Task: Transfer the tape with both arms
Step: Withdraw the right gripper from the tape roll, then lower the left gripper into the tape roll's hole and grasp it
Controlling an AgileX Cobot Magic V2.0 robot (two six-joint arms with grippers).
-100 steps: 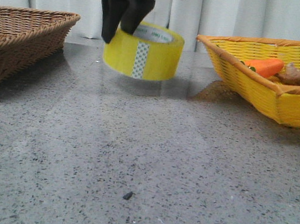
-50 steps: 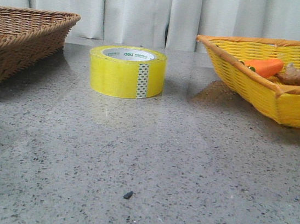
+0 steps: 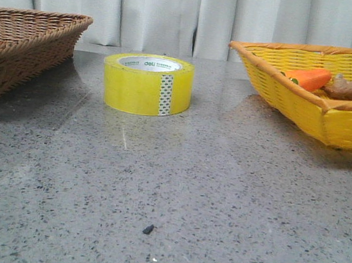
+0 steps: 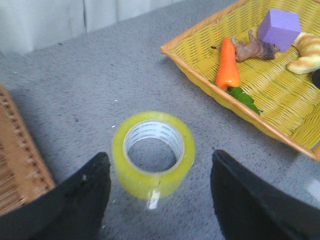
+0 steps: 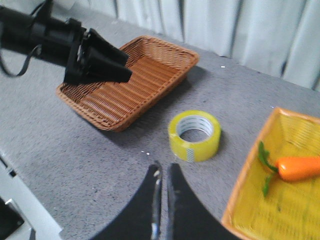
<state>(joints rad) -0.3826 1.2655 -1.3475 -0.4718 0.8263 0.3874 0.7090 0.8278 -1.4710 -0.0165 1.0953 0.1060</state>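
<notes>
The tape (image 3: 147, 83), a wide yellow roll with a white "deli" core and a patterned label strip, lies flat on the grey table between two baskets. It also shows in the left wrist view (image 4: 134, 172) and the right wrist view (image 5: 195, 136). My left gripper (image 4: 159, 162) is open and empty, raised above the roll, with one finger to each side and apart from it. It also shows in the right wrist view (image 5: 121, 67). My right gripper (image 5: 165, 167) is shut and empty, raised a little short of the tape. Neither gripper shows in the front view.
A brown wicker basket (image 3: 18, 46) stands at the left. A yellow basket (image 3: 334, 113) at the right holds an orange carrot toy (image 3: 309, 78), a purple block (image 4: 282, 27) and other small toys. A curtain hangs behind. The table's edge (image 5: 20, 175) shows in the right wrist view.
A few seconds ago a gripper held the tape tilted above the table. The tape now lies flat on the table, and the gripper has let go and left the front view.
</notes>
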